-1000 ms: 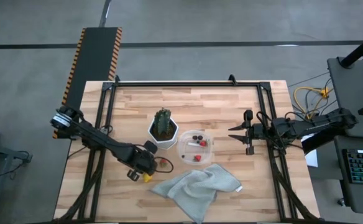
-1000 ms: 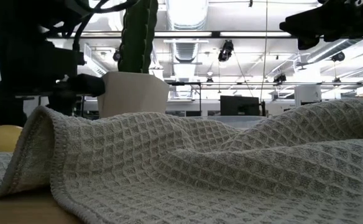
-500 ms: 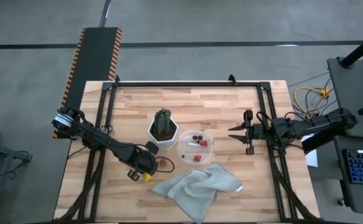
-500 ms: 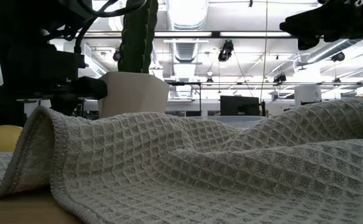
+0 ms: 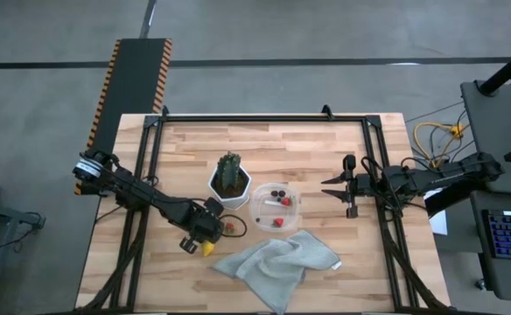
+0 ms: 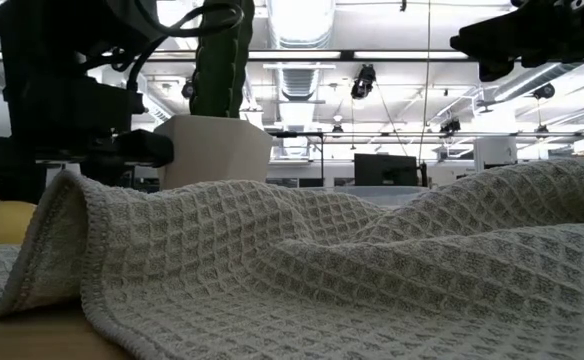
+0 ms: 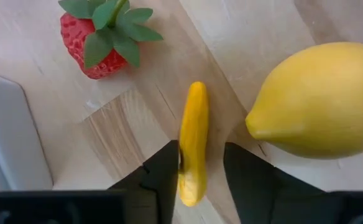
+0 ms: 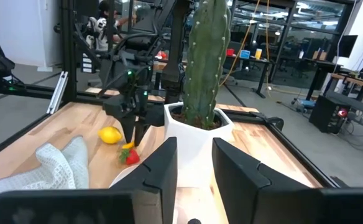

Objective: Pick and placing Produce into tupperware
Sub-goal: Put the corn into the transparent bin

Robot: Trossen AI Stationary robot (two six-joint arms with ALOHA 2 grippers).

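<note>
My left gripper [image 7: 200, 180] is open, low over the wood near the table's near-left. Its fingers stand on either side of a tiny yellow banana [image 7: 194, 140] that lies flat on the table. A red strawberry with green leaves [image 7: 101, 37] and a yellow lemon [image 7: 321, 99] lie beside it. From above, the left gripper [image 5: 213, 229] sits just left of the strawberry [image 5: 230, 229]. The clear tub [image 5: 276, 206] holds dark berries and two strawberries. My right gripper [image 5: 328, 186] waits open at the right, off the table surface. My left gripper comes from above, pointing down, with its fingers set across the banana's width. One finger [image 7: 166, 171] lies right against the banana's side [image 7: 184, 155], and the other stands apart from it. Whether the near finger truly touches, I cannot tell.
A green cactus in a white hexagonal pot [image 5: 229, 182] stands just left of the tub. A crumpled grey waffle cloth [image 5: 277, 259] lies near the table's near edge and fills the low view [image 6: 322, 260]. Bare wood stretches across the far half of the table.
My left gripper has crept a little toward the table's right, closer to the strawberry and the tub. The right arm has kept still.
</note>
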